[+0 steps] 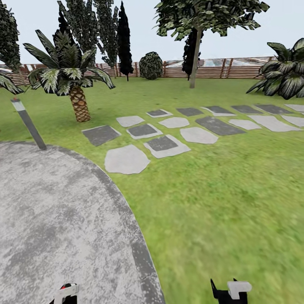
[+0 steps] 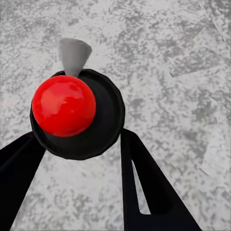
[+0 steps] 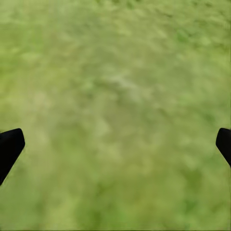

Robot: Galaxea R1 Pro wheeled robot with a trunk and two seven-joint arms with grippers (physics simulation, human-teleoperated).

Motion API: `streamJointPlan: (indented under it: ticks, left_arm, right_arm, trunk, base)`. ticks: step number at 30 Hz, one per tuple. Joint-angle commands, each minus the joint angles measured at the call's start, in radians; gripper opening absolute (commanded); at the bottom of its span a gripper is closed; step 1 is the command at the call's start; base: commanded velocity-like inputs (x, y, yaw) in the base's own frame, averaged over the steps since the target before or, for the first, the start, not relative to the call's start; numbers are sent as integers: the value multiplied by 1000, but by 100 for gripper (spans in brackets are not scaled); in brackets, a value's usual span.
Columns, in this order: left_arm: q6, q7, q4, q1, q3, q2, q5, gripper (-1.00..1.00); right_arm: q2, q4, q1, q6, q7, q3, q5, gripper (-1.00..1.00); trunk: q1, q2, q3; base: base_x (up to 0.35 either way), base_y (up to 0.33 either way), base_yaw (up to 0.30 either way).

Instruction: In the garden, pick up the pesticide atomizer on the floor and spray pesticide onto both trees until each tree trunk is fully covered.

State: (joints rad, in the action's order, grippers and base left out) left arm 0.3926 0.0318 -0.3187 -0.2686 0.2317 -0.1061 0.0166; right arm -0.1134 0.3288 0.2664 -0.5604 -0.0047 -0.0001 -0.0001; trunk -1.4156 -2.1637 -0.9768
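Note:
In the left wrist view, the pesticide atomizer [image 2: 72, 115], a dark round bottle with a red top and a grey nozzle, sits between my left gripper's [image 2: 79, 140] black fingers [image 2: 144, 183], which are shut against its sides above the grey speckled floor [image 2: 168, 48]. My left gripper [image 1: 65, 294] pokes in at the head view's lower edge, over the floor [image 1: 63, 219], with a bit of red beside it. My right gripper [image 1: 230, 291] hangs open over the lawn [image 3: 115, 96]. One tree with a pale trunk [image 1: 195, 59] stands far off by the fence.
A curved paving edge [image 1: 126, 219] divides floor from lawn. A grey bollard lamp [image 1: 28, 123] leans at the floor's far rim. A palm [image 1: 76, 84] stands beyond it, and stepping stones [image 1: 169, 135] run off to the right. Dark conifers [image 1: 123, 42] and a slat fence [image 1: 236, 69] close the back.

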Motion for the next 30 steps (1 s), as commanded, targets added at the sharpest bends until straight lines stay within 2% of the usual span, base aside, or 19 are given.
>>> streamJointPlan:
  ticks: [1,30]
  left_arm:
    - [3,3,1,-1,3,0,2,-100]
    - [3,3,1,-1,3,0,1,-100]
  right_arm:
    - [0,-1,0,-3,-1,0,0,100]
    - [0,-1,0,-3,0,0,0,100]
  trunk:
    - [0,0,-1]
    - [0,0,-1]
  base:
    - [287,193,0]
    - [295,158,0]
